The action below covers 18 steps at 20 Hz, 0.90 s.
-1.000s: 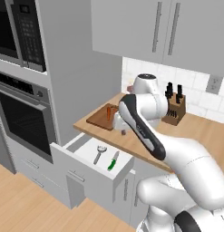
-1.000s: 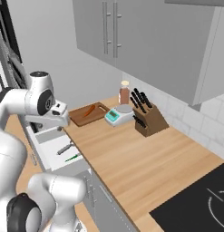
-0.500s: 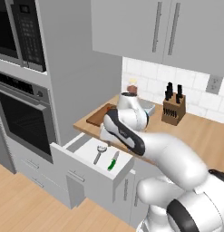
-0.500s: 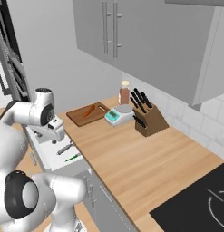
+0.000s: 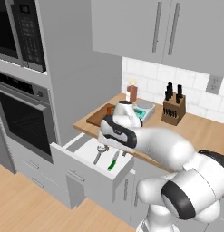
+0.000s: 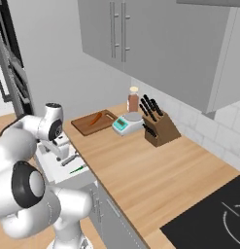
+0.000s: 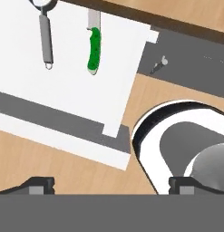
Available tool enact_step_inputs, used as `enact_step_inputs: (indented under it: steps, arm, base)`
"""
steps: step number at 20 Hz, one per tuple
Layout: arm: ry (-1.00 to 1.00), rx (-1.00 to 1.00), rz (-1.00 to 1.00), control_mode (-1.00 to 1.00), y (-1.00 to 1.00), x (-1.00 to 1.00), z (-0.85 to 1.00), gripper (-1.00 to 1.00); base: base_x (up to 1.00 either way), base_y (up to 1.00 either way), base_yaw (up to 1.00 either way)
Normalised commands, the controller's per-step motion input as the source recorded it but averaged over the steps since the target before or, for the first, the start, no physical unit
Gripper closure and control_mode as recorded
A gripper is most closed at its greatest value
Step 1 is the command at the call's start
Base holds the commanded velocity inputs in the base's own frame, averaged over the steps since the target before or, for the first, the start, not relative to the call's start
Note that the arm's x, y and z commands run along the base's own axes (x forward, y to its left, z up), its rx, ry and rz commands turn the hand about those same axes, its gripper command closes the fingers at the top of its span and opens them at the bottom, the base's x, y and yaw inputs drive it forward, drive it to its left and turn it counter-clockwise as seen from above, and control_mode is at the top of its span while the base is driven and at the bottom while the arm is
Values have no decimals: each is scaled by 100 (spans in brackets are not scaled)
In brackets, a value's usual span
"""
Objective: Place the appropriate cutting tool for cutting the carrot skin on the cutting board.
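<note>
- Nothing of the placing is done yet, as far as you can judge: the bench [image 6: 141,170] carries the cutting board [image 6: 87,127] at its far left end, and on the board you have the carrot [image 6: 94,118] alone, no tool beside it.
- Below the bench edge the drawer [image 5: 86,156] stands pulled out, white inside, and both tools lie on its floor.
- Over that drawer the gripper [image 5: 105,144] hangs, still well above it and off to the side of the peeler; its fingertips [image 7: 38,185] sit wide apart at the two lower corners of the hand view, with nothing between them, so you have it spread and empty.
- Beside the peeler lies the green-handled knife [image 7: 93,41], roughly parallel and a little apart; leave it.
- Smallest, the peeler [image 7: 45,34] is what you want: its long axis runs front to back in the drawer, loop head toward the bench, handle end toward the drawer front.
- Still to do: grip, lift, carry to the board, set down.
</note>
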Motion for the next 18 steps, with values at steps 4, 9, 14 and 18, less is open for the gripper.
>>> enact_step_inputs:
  steps: [4,9,14,18]
  arm:
    - [2,0,-18,-100,9,21,-55,-100]
    - [0,0,-10,-100,6,27,-69,-100]
    - [0,0,-5,-100,32,24,-45,-100]
    - [3,0,-3,-100,41,19,-41,-100]
  base:
    - [0,0,0]
    - [0,0,0]
    - [0,0,0]
    - [0,0,0]
